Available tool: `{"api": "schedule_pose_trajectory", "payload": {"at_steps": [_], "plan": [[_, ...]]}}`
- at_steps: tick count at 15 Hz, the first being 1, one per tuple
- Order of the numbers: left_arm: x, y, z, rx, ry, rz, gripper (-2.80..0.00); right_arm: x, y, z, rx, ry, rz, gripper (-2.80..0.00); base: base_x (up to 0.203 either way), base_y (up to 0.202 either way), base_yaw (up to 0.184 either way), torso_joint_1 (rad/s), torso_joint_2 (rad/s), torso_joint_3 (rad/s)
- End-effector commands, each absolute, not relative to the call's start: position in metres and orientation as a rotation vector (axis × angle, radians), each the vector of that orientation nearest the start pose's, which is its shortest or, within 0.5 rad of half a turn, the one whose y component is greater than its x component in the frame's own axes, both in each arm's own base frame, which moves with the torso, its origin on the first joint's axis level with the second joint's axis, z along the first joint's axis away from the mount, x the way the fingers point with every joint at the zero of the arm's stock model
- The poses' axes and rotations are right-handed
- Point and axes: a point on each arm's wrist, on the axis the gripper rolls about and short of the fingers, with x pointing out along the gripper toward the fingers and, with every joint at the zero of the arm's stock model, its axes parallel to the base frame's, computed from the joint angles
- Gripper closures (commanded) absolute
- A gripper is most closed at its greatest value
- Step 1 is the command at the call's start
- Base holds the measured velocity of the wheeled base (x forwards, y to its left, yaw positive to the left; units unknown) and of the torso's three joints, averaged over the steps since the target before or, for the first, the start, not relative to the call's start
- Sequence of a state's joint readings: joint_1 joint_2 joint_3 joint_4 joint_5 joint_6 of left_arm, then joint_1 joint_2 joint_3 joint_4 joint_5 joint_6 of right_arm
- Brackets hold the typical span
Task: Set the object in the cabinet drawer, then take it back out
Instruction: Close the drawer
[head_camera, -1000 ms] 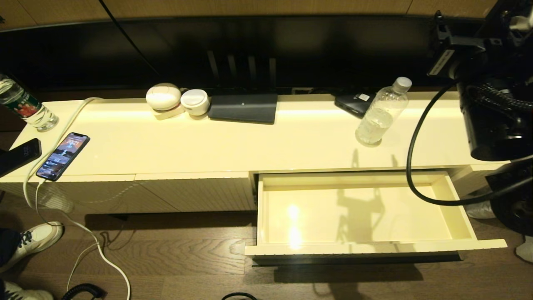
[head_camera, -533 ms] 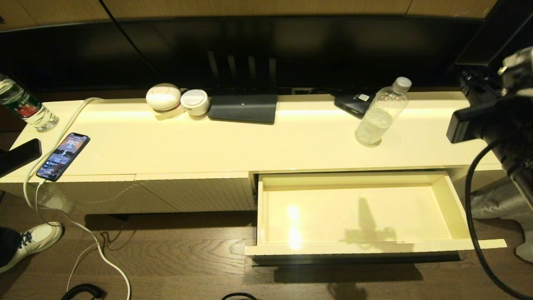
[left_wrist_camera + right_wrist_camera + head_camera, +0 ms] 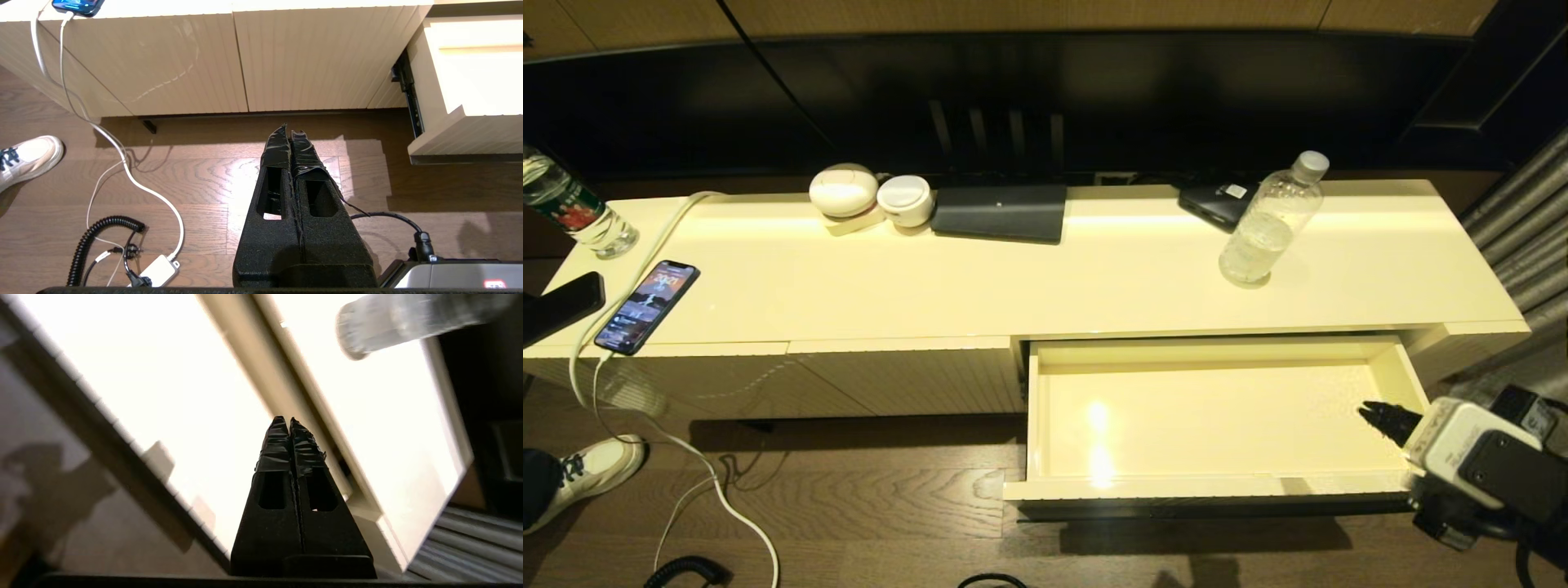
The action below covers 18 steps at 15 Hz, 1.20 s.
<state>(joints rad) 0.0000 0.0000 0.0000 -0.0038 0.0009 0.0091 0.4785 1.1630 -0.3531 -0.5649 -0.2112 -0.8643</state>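
Bottle, small clear plastic w/ pale grey-white screw cap point(image 3: 1270, 220), stands upright on the glossy cream counter point(image 3: 1013, 278), toward the right end, about midway between front and back, just beside a dark flat device point(image 3: 1217, 202). Well apart from both grippers.

Cabinet drawer, wide shallow cream w/ smooth glossy inside point(image 3: 1409, 392), is pulled out below the counter's right half; nothing lies in it, so open room across its whole floor. Its dark handle strip runs along the lower front edge.

Right gripper point(image 3: 1372, 415) sits low at the drawer's right side, tips over the right wall, pointing inward; black fingers point(image 3: 278, 437) pressed together, holding nothing. Right wrist view shows the bottle blurred, far past the tips.

Left gripper point(image 3: 290, 132) hangs over the brown wood floor point(image 3: 204, 175) in front of the ribbed cream panels point(image 3: 184, 61), left of the drawer's corner; fingers pressed together, empty. Not seen in head view.

Counter also carries: two white round items point(image 3: 870, 196) and a dark grey flat box point(image 3: 1001, 212) at the back mid; phone w/ lit screen point(image 3: 645, 306) on a white cable, another dark phone point(image 3: 560, 306), and a bottle w/ green-red label point(image 3: 572, 208) at the left end. Front-centre of the counter is bare.

Floor: white sneaker point(image 3: 580, 474), coiled black cord point(image 3: 102, 232), white adapter.
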Motion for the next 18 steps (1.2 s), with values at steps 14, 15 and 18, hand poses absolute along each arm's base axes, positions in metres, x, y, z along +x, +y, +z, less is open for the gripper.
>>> {"api": "schedule_pose_trajectory", "payload": {"at_steps": [14, 15, 18], "plan": [[-0.023, 0.000, 0.076, 0.009, -0.003, 0.001, 0.00, 0.155, 0.068, 0.082, -0.990, 0.837, 0.951, 0.00, 0.000, 0.000, 0.000, 0.000, 0.00, 0.000], [-0.023, 0.000, 0.075, 0.009, -0.002, 0.002, 0.00, 0.160, 0.069, 0.080, -0.984, 0.841, 0.946, 0.00, 0.000, 0.000, 0.000, 0.000, 0.00, 0.000], [-0.023, 0.000, 0.076, 0.009, -0.003, 0.001, 0.00, 0.177, 0.070, 0.071, -0.972, 0.843, 0.915, 0.00, 0.000, 0.000, 0.000, 0.000, 0.00, 0.000]]}}
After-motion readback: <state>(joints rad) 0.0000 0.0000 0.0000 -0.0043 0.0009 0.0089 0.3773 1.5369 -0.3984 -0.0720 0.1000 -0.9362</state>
